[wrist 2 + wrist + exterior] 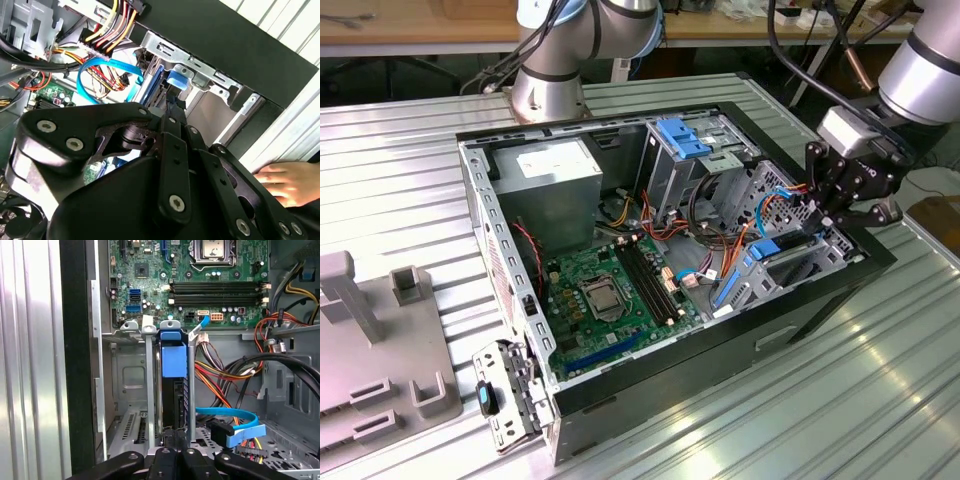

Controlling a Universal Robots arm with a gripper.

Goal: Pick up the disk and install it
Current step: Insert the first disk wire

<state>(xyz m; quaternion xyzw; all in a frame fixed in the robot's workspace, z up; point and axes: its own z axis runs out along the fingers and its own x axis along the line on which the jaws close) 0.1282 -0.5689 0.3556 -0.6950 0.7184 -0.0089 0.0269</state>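
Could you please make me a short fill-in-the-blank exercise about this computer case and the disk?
The disk stands on edge in its bay, and its plastic carrier is ___.
The gripper hangs over the computer case at the exterior view's ___ side.
The circuit board in the case is ___.
In the second wrist view, a person's ___ lies beside the case.
Missing words: blue; right; green; hand.

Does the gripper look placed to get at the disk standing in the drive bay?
Probably yes. In the first wrist view the gripper sits in line with the disk, right at its end, with nothing between them. The blue data cable lies beside the disk, not across it.
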